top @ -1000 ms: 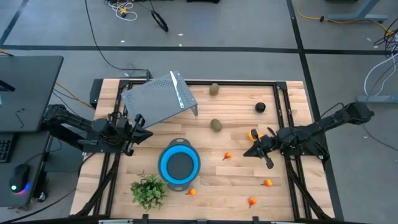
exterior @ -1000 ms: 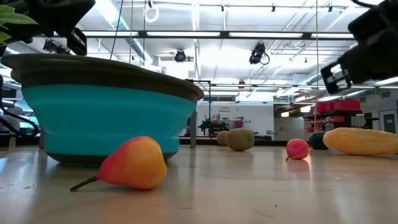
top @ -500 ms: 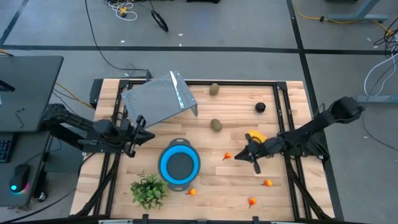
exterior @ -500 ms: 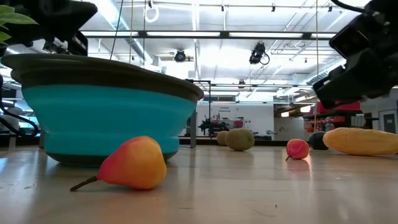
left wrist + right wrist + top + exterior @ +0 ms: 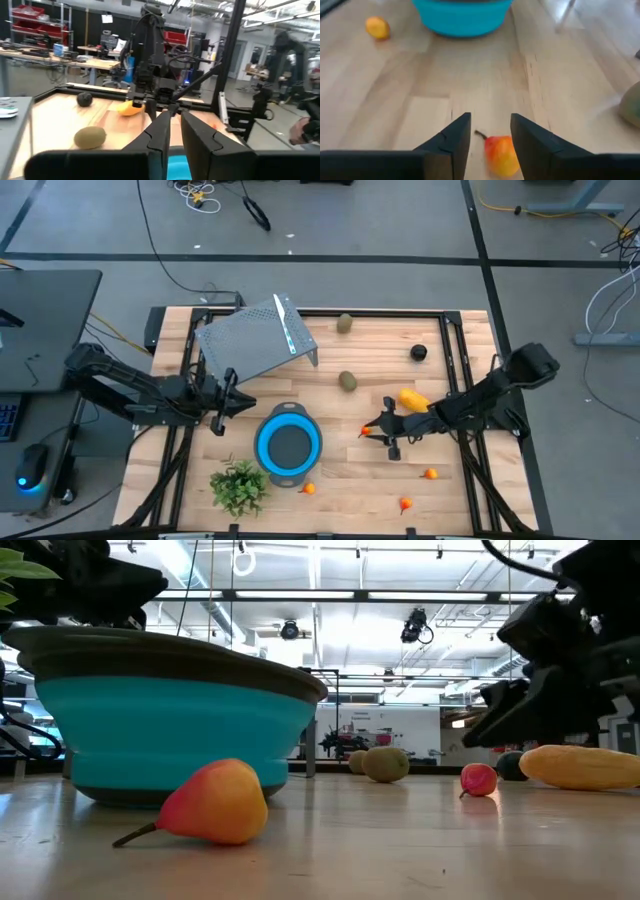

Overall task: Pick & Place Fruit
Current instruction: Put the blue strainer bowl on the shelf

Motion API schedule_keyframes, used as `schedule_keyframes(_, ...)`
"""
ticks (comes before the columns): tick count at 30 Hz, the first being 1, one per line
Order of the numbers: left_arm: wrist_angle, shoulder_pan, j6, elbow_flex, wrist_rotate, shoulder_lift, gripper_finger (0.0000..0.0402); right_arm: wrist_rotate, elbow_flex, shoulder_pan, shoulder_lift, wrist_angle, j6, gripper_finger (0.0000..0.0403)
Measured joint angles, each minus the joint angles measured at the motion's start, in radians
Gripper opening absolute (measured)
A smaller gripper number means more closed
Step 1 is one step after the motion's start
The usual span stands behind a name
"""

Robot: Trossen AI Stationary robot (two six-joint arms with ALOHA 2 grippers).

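Observation:
My right gripper (image 5: 378, 436) (image 5: 490, 131) hangs low and open over the table's middle right, tipped down. A small red-orange fruit (image 5: 500, 153) (image 5: 366, 430) lies on the wood just ahead of its fingertips, untouched. The larger yellow-orange piece (image 5: 413, 398) lies behind the gripper. Two olive-brown ovals (image 5: 347, 381) (image 5: 344, 323) and the dark ball (image 5: 418, 352) lie farther back. More tiny orange fruits (image 5: 309, 489) (image 5: 430, 473) (image 5: 405, 503) rest near the front. My left gripper (image 5: 235, 402) (image 5: 175, 131) waits left of the blue bowl (image 5: 288, 443), its fingers a narrow gap apart, holding nothing.
A grey perforated metal stand (image 5: 255, 340) sits at the back left. A green plant sprig (image 5: 238, 485) lies front left of the bowl. Black frame rails (image 5: 470, 380) run along the table's sides. Bare wood lies between the bowl and the right gripper.
My right gripper has travelled toward the table's left edge and down, tipping its fingers lower. It has passed the yellow-orange piece and now stands at the small red-orange fruit right of the bowl. No fruit has moved.

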Motion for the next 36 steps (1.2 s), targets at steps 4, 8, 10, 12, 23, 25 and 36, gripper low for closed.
schedule_keyframes(4, -0.001, 0.0, 0.012, 0.0, -0.05, 0.002, 0.0065, 0.045, 0.003, 0.0, 0.049, -0.001, -0.009, 0.0154)
schedule_keyframes(8, 0.0, 0.0, 0.039, 0.0, -0.075, 0.001, 0.007, 0.075, 0.003, 0.0, 0.067, -0.001, -0.049, 0.0154)
schedule_keyframes(10, 0.0, 0.0, 0.043, 0.0, -0.087, 0.001, 0.0071, 0.088, 0.003, 0.0, 0.067, 0.0, -0.057, 0.0154)
schedule_keyframes(12, 0.0, 0.0, 0.041, 0.0, -0.091, 0.001, 0.0071, 0.088, 0.003, 0.0, 0.067, -0.001, -0.071, 0.0154)
schedule_keyframes(23, -0.012, 0.0, -0.041, 0.0, -0.05, 0.001, 0.0071, 0.036, 0.003, 0.0, 0.067, -0.017, -0.071, 0.0154)
schedule_keyframes(25, -0.011, 0.0, -0.049, 0.0, -0.041, 0.001, 0.0071, 0.036, 0.003, 0.0, 0.067, -0.017, -0.071, 0.0154)
schedule_keyframes(36, -0.099, 0.0, -0.066, 0.052, -0.069, 0.043, 0.0092, 0.074, 0.003, 0.0, 0.067, -0.016, -0.079, 0.0154)
